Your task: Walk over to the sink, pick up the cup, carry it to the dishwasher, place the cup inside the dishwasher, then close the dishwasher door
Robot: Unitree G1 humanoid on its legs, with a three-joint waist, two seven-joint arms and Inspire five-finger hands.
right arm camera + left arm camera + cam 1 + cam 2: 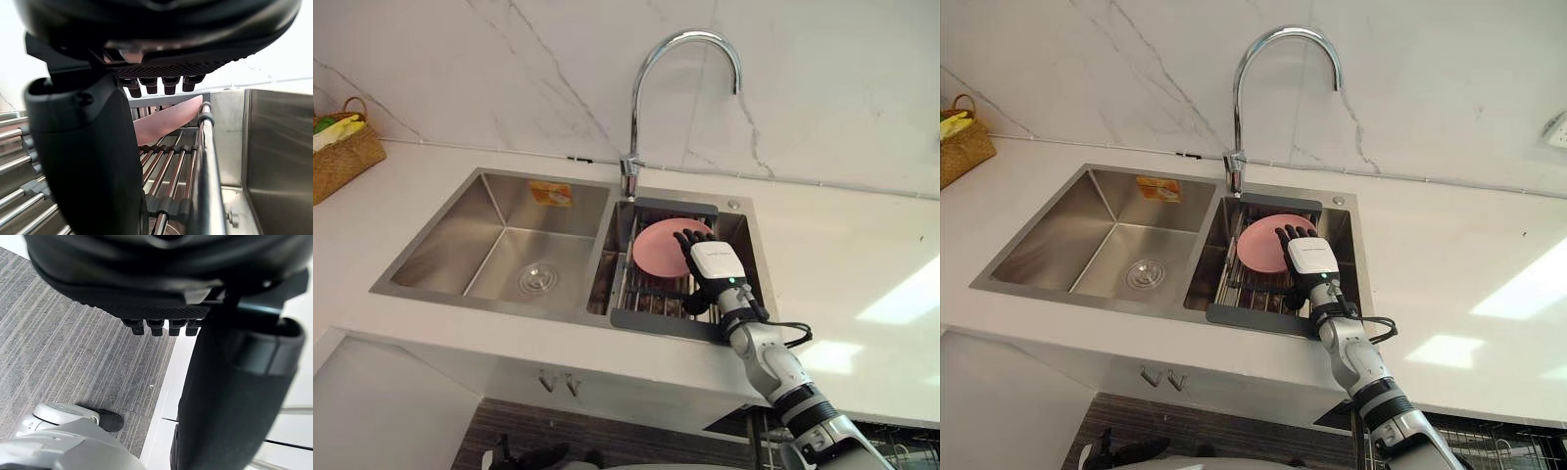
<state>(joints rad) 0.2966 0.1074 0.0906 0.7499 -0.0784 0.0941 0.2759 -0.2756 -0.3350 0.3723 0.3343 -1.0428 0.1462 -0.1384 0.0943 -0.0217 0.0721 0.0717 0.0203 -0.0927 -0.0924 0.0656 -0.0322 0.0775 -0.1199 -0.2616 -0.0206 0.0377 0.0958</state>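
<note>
Left hand (pixel 146 289) hangs above the floor (pixel 73 357), fingers relaxed; right arm comes in from lower right, right hand (pixel 713 264) flat over the dish rack (pixel 646 294) in the sink (pixel 499 211), fingers (pixel 689 238) straight, gripping nothing, tips over the pink plate (pixel 656 250); rack under the palm is hidden; can't tell where the cup is

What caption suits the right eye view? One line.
Right hand, open, reaches over a pink plate in the sink rack.
</note>
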